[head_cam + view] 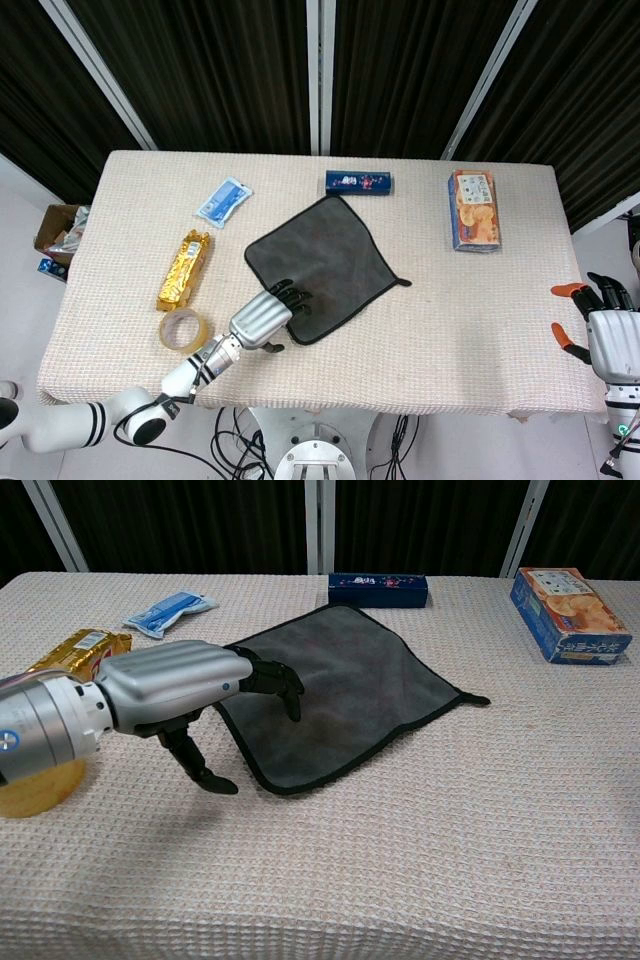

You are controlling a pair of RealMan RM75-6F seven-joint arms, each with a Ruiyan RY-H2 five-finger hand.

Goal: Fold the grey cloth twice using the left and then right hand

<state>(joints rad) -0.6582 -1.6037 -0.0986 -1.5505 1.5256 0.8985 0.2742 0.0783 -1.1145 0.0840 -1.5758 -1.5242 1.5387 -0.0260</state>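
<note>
The grey cloth [320, 263] [345, 695] lies flat and unfolded at the table's middle, turned like a diamond, with a small loop at its right corner. My left hand [265, 318] [180, 695] hovers over the cloth's near-left edge, palm down, fingers spread over the fabric and thumb hanging below the edge. It holds nothing. My right hand [600, 325] stays off the table's right edge, fingers apart and empty; the chest view does not show it.
A gold snack pack [184, 269] and a tape roll [182, 329] sit left of the cloth. A blue-white sachet [223, 201], a dark blue box [358, 183] and an orange biscuit box [473, 209] lie along the far side.
</note>
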